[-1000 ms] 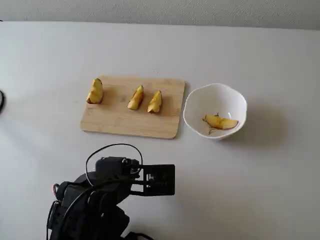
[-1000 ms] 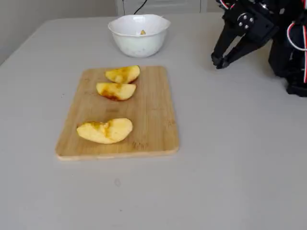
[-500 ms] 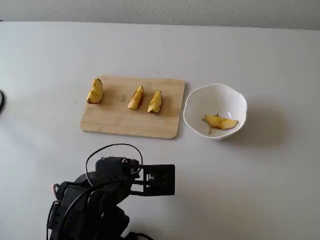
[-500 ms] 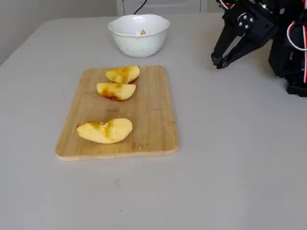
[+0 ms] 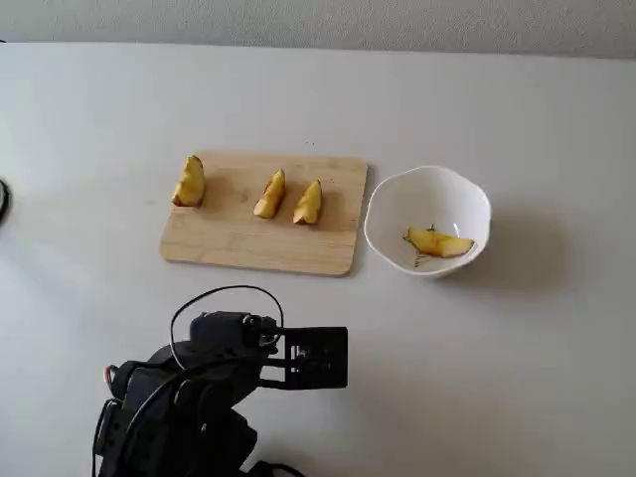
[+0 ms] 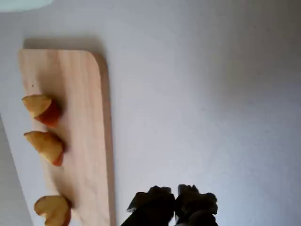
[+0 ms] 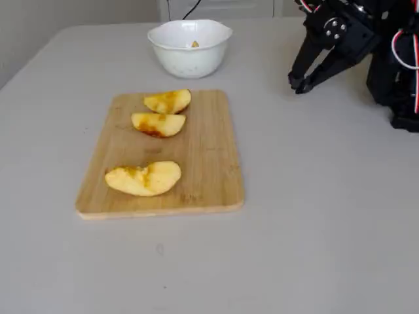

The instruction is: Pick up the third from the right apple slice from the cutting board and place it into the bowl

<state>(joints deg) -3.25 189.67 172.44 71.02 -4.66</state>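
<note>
Apple slice (image 5: 438, 242): one yellow wedge, lay inside the bowl, well apart from my jaws and not touched by them.

Table (image 5: 537, 378): pale grey, bare under my gripper (image 7: 299, 85).

Cutting board (image 5: 238, 243): light wood with rounded corners. It lay flat beyond my jaws in a fixed view. In the wrist view its long edge ran to the left of my fingertips (image 6: 188, 195), apart from them.

Bowl (image 5: 397, 194): white with a wavy rim. It stood just beside the board's short end, farther from my jaws than the board's near edge.

Other wedges, three, on the board: one chunkier (image 5: 189, 181) at the end away from the bowl, and two slimmer (image 5: 270, 194) (image 5: 309, 203) close together nearer the bowl. None was near my jaws.

Jaws: pressed together, gripping nothing, held above the bare table.
</note>
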